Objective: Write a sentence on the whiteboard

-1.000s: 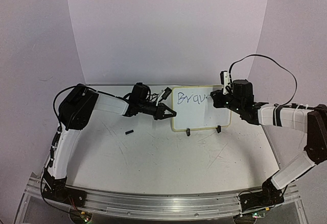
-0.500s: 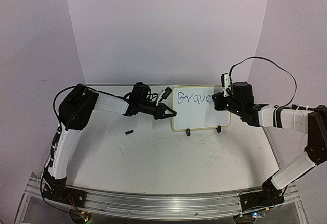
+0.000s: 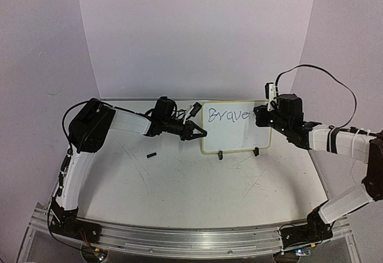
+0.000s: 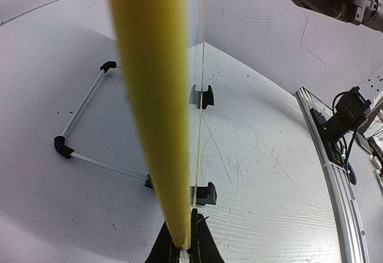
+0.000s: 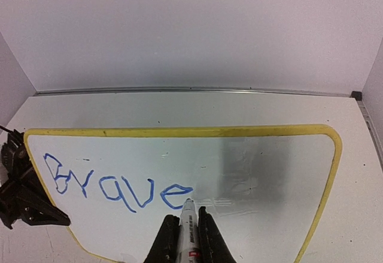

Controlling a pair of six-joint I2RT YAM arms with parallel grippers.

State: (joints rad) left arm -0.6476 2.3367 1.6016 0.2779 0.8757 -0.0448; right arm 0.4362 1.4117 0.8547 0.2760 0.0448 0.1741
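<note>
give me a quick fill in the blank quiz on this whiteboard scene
1. The word on the whiteboard reads ____.
2. Its ink is ____.
3. The right gripper is shut on a ____.
4. The left gripper clamps the whiteboard's ____ rim.
Missing words: Brave; blue; marker; yellow.

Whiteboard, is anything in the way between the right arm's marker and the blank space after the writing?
Nothing visible. The marker tip is at the end of the blue writing on the whiteboard, and the surface to its right is bare up to the yellow rim.
</note>
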